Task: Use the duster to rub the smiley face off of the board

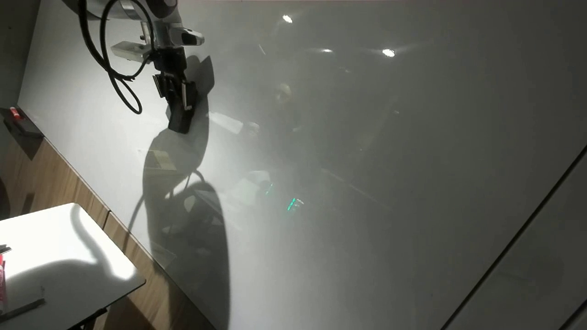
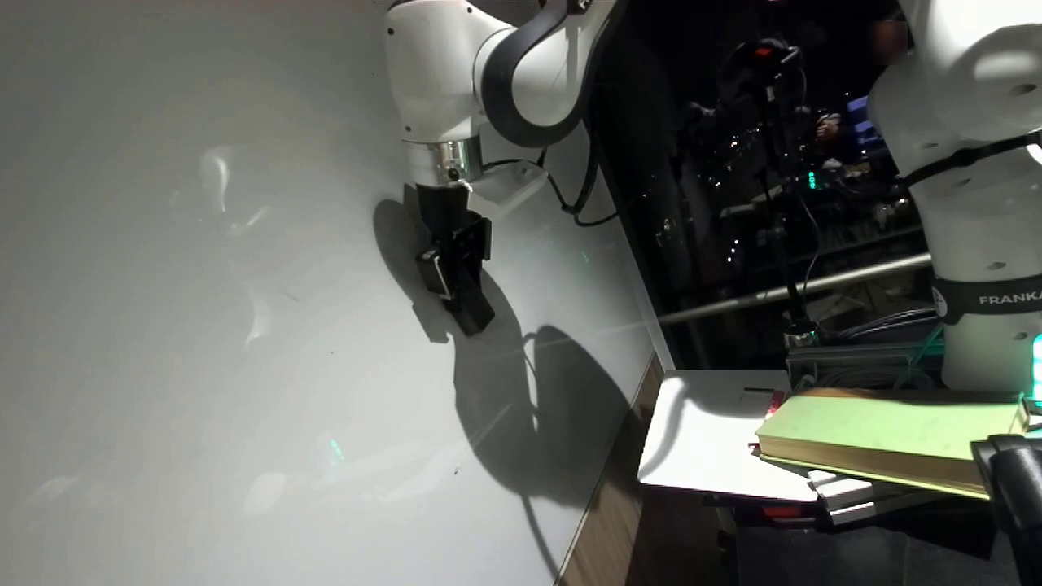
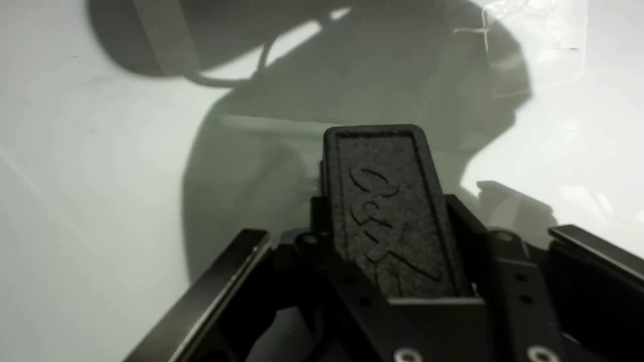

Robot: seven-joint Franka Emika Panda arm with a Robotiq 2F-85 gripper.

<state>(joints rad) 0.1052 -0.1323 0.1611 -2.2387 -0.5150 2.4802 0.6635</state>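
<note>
Closest in, wrist view: the dark grey flat rectangular block duster (image 3: 387,201), grooved face toward the camera, is squeezed btwn the black angular metal-looking fingers (image 3: 465,221), pinched on both long sides, far end sticking out past them. Grip looks solid imo. Right behind it is the large glossy white-grey board (image 1: 367,256), w/ the robot's big grey shadow (image 1: 192,243) over it. In both exterior views the duster's just beside the board, but idk if it's actually touching, can't tell from these angles. Can't pick out the smiley face anywhere tbh: might be hidden, too faint to read, or wiped already. So pickup's done & rn we're prob in the rubbing step, or lining up for it. Next move imo: get the duster's far face flush on the board over any leftover lines, press lightly, short back-and-forth strokes, don't let it twist. Further out there's the small white rectangular table (image 2: 708,439) and a thick pale green book (image 2: 887,423), neither needed for this AFAICT.
</note>
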